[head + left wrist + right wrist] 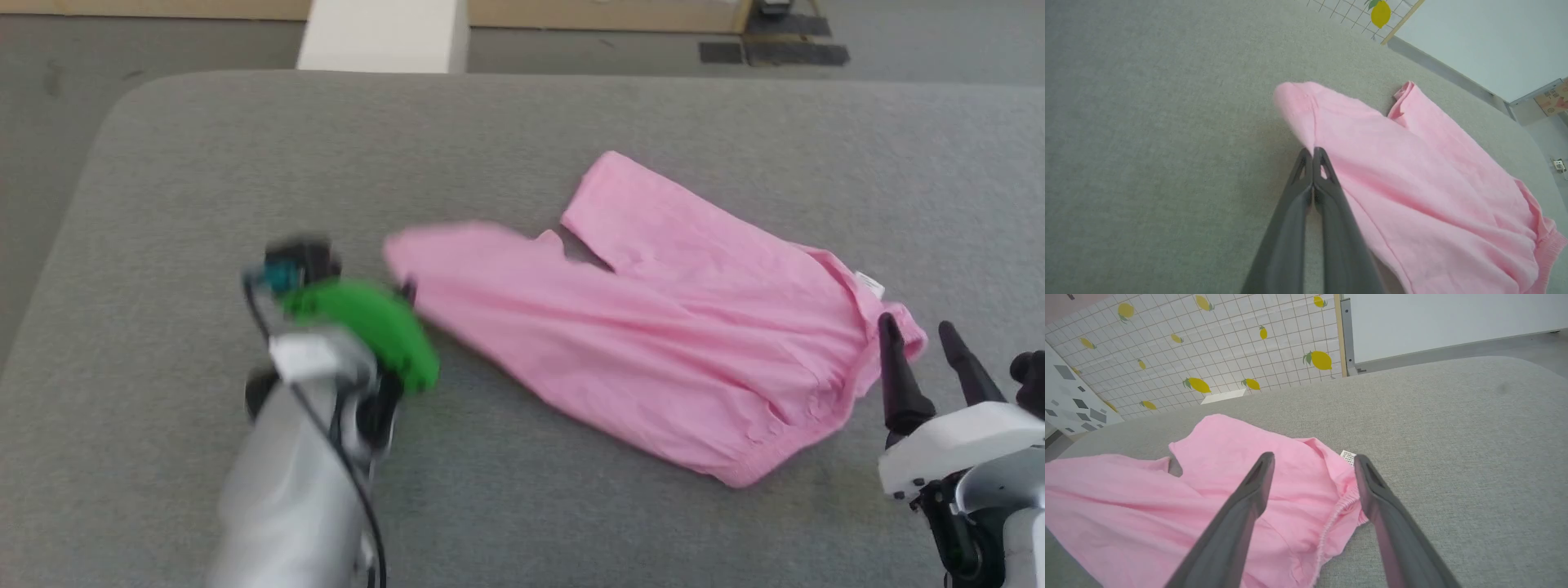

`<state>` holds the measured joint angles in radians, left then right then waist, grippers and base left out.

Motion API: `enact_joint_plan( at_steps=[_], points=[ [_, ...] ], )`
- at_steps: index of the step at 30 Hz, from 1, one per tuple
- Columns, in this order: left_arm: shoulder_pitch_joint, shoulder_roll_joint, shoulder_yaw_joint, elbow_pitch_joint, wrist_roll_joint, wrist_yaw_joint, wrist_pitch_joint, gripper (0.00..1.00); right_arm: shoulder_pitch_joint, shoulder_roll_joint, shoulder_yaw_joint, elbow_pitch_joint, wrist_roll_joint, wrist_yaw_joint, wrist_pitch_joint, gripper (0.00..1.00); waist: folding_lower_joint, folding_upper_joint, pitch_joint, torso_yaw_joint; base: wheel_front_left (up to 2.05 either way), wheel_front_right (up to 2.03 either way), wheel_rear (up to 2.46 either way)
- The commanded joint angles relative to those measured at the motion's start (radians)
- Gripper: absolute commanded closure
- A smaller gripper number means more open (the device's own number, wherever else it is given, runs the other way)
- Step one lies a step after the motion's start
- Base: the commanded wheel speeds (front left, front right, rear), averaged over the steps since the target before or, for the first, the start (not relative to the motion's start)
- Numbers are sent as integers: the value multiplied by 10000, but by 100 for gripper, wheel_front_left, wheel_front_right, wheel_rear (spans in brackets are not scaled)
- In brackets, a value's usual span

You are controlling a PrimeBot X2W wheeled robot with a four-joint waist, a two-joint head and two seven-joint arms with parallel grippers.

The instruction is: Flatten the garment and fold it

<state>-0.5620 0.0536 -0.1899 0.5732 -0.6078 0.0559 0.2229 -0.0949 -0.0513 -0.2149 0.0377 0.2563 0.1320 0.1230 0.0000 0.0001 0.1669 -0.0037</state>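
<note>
Clearance on the bench [571, 122]: one soft obstacle, open margins around it.
The garment [653, 327] lies flat across the middle and right of the bench. Bare grey surface runs along the far edge, the near edge and the whole left side. My left hand [1312, 151], closed on the garment's left end, has open surface on its outer side. My right hand [1314, 459], fingers apart over the elastic corner near the white label [1348, 456], has bare surface to its right.

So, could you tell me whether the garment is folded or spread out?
Spread, not folded: the garment lies open, wrinkled, across the grey surface.
</note>
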Motion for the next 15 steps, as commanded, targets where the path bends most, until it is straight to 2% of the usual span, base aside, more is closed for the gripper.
enact_joint_plan(
  at_steps=[1,7,8,9,10,12,15],
  points=[
    [701,76,120,-31,-128,156,-22,100,137,10,50,5,35,-13,19,0,0,-1,-382,494,0,0,0],
    [2114,224,288,-34,-280,486,-62,100,133,10,324,-81,65,-13,176,0,0,-1,-358,819,0,0,0],
    [2172,209,364,-34,-360,500,-169,75,127,10,367,-90,70,-13,193,0,0,-1,-343,829,0,0,0],
    [2209,199,365,-47,-376,458,-294,14,124,10,422,-97,82,-13,209,0,0,-1,-324,825,0,0,0],
    [2225,192,384,-82,-394,419,-435,0,129,10,457,-100,92,-13,212,0,0,-1,-316,821,0,0,0],
    [2207,189,363,-285,-366,204,-886,0,176,10,539,-110,106,-13,221,0,0,-1,-311,792,0,0,0],
    [2274,370,305,-805,29,-86,-2106,0,326,10,730,-165,-3,-13,289,0,0,-1,-350,647,0,0,0]
  ],
)
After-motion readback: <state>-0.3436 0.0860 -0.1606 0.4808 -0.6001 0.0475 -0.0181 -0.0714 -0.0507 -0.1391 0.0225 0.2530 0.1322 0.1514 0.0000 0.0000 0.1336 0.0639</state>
